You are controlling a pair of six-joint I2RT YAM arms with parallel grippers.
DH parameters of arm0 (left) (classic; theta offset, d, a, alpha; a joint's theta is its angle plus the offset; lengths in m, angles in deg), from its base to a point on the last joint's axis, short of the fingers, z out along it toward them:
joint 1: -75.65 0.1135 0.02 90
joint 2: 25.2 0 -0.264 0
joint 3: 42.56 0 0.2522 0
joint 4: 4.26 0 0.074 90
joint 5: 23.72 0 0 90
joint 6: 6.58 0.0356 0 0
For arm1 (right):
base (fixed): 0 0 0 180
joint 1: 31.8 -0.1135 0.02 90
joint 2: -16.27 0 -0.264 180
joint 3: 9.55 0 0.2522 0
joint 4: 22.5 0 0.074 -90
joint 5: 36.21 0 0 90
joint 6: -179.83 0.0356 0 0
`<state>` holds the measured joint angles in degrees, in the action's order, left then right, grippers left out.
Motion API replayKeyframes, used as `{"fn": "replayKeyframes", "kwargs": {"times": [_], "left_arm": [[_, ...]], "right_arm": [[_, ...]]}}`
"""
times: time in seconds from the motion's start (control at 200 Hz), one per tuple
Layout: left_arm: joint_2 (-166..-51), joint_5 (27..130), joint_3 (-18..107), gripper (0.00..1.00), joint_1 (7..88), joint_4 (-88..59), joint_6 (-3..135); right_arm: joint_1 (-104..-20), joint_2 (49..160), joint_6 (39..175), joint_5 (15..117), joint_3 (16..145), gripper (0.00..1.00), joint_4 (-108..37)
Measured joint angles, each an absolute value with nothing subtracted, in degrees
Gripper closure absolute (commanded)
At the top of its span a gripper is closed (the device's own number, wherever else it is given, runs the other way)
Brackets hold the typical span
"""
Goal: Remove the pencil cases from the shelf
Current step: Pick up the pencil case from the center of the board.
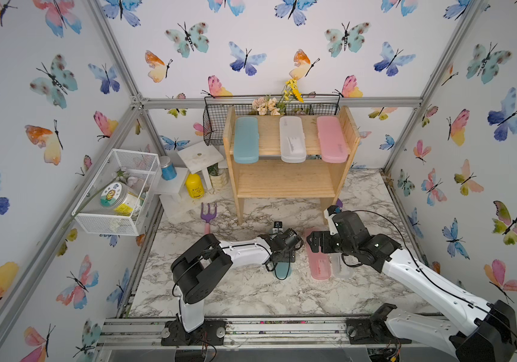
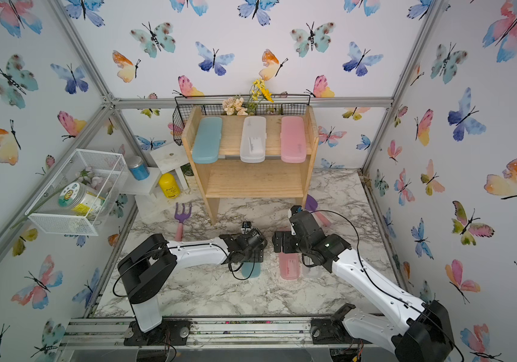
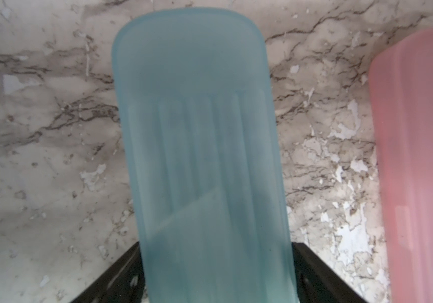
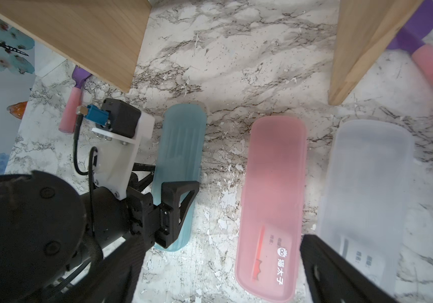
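Observation:
The wooden shelf holds three pencil cases on its top tier: teal, white and pink; its lower tier is bare. Three more lie flat on the marble table: teal, pink and white. My left gripper straddles the middle of the table's teal case, a finger close against each long side with no gap showing. My right gripper hovers open over the table, the pink case's labelled end between its fingers and untouched.
A purple garden fork lies left of the shelf's leg and a purple trowel by its right leg. A black wire basket hangs behind the shelf. A white mesh basket, white step stand and yellow bottle stand at the left.

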<state>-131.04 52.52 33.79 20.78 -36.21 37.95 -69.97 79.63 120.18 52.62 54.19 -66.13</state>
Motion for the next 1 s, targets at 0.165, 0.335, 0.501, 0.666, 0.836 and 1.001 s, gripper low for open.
{"fn": "replayKeyframes", "kwargs": {"times": [0.165,0.335,0.501,0.666,0.836,1.001], "left_arm": [[-131.7,52.3,35.1,0.38,20.8,-37.6,37.6],[-131.3,52.2,34.6,0.38,20.8,-37.5,37.9],[-127.8,53.2,31.4,0.35,20.8,-38.3,38.9],[-115.7,60.0,24.0,0.35,21.9,-35.4,41.0],[-96.2,75.5,12.4,0.35,27.1,-20.8,41.9],[-84.4,91.3,2.1,0.31,34.5,-5.5,39.6]], "right_arm": [[-69.8,79.0,120.2,52.7,54.2,0.01,-66.1],[-69.7,78.5,120.2,52.8,54.2,0.01,-66.1],[-69.6,78.3,120.2,53.2,54.3,0.01,-66.2],[-69.6,77.1,119.0,57.8,54.6,0.01,-65.5],[-68.8,71.8,117.3,72.2,54.6,0.01,-58.4],[-68.6,70.8,117.1,84.8,54.6,0.01,-50.0]]}}
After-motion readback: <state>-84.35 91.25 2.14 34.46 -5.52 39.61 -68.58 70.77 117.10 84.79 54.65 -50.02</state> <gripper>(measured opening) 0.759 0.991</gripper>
